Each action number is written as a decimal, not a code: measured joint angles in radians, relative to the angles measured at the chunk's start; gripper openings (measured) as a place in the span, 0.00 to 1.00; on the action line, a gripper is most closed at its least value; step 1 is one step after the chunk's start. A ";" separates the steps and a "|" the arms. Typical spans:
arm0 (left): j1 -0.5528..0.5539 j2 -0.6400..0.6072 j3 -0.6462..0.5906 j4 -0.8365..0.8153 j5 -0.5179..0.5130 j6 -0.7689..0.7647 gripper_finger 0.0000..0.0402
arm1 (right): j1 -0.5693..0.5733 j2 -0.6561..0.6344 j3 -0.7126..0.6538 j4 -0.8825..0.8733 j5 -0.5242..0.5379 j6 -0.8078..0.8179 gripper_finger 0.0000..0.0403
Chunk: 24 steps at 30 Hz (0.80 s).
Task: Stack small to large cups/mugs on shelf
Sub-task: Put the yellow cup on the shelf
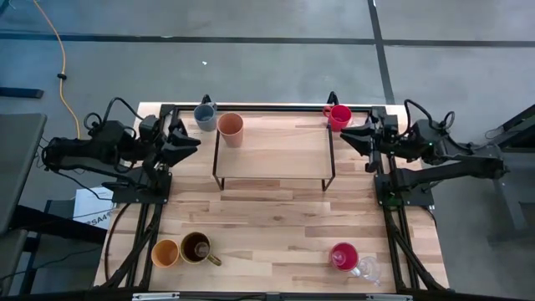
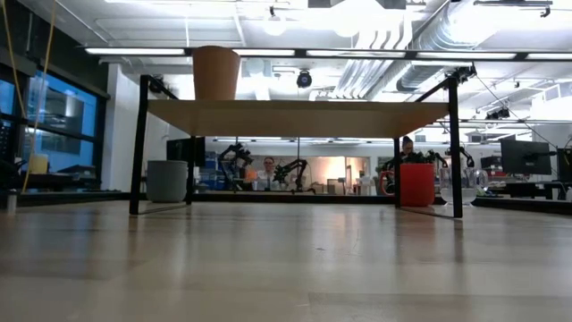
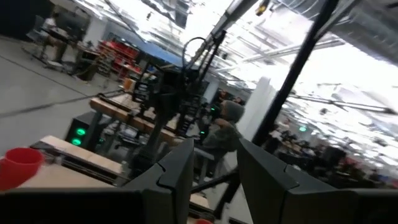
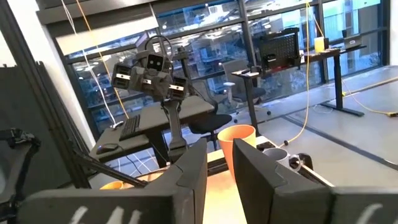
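High view: one peach tumbler (image 1: pixel 231 129) on wooden-topped black-frame shelf (image 1: pixel 276 163); seven other cups on table. Left gripper (image 1: pixel 189 140), right gripper (image 1: pixel 349 134): narrowly parted, holding nothing.

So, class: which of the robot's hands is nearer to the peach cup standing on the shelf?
Left. The left hand sits just beyond the shelf's left end, close to the peach cup; the right hand waits past the far right end.
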 joint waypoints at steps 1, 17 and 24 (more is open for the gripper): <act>0.000 0.000 0.000 0.001 0.004 -0.024 0.28 | 0.000 0.003 0.000 0.000 0.004 0.009 0.17; -0.210 0.385 0.537 -1.057 0.187 -0.260 0.54 | 0.000 0.052 0.000 -0.003 0.032 0.063 0.17; -0.534 0.576 0.552 -1.327 0.091 -0.448 0.42 | 0.000 0.048 0.000 -0.003 0.033 0.052 0.17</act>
